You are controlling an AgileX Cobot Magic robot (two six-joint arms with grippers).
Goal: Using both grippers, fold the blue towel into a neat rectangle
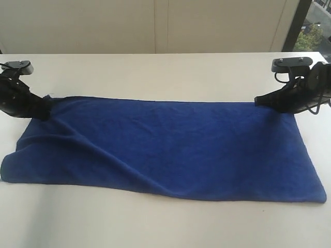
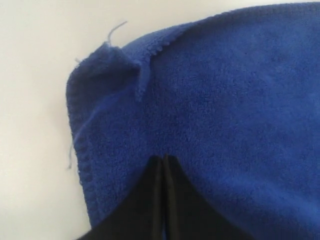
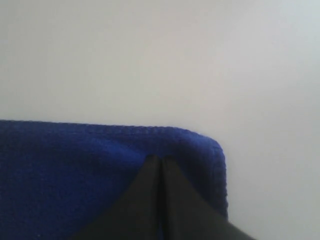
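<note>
The blue towel (image 1: 170, 150) lies spread out lengthwise on the white table (image 1: 155, 72), with a diagonal crease running from its far left corner toward the near edge. My left gripper (image 1: 47, 108) is at that far left corner. In the left wrist view the gripper (image 2: 164, 157) has its black jaws pressed together on the towel (image 2: 225, 100), close to a bunched corner with loose threads. My right gripper (image 1: 257, 101) is at the far right corner. The right wrist view shows this gripper (image 3: 159, 157) shut on the towel (image 3: 75, 165), just inside its rounded corner.
Bare white tabletop (image 1: 155, 227) surrounds the towel on all sides. A pale wall (image 1: 155, 26) stands behind the table, and a window (image 1: 313, 26) shows at the far right.
</note>
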